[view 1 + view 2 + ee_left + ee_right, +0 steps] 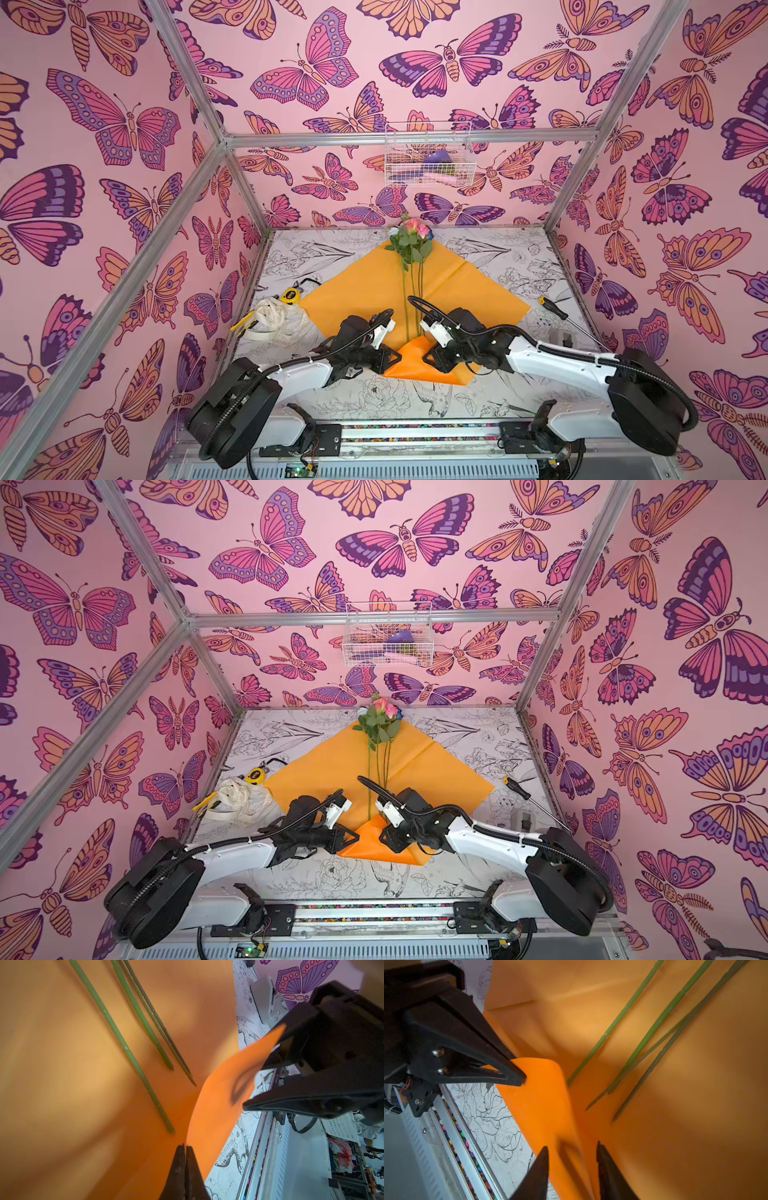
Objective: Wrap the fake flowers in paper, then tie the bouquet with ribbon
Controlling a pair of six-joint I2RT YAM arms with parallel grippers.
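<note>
Left jaws pinch a lifted corner of the orange wrapping paper (361, 286); right jaws gape astride its fold. The bouquet of fake flowers (411, 245) lies just beyond both: best fold evenly over the stem ends (171, 1131).

overhead stereo pair, close wrist views

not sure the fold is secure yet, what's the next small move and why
Probably close the right gripper on the raised corner of the orange paper: its jaws stand open astride that flap, while the left gripper is shut on its edge, and the stems lie uncovered.
</note>
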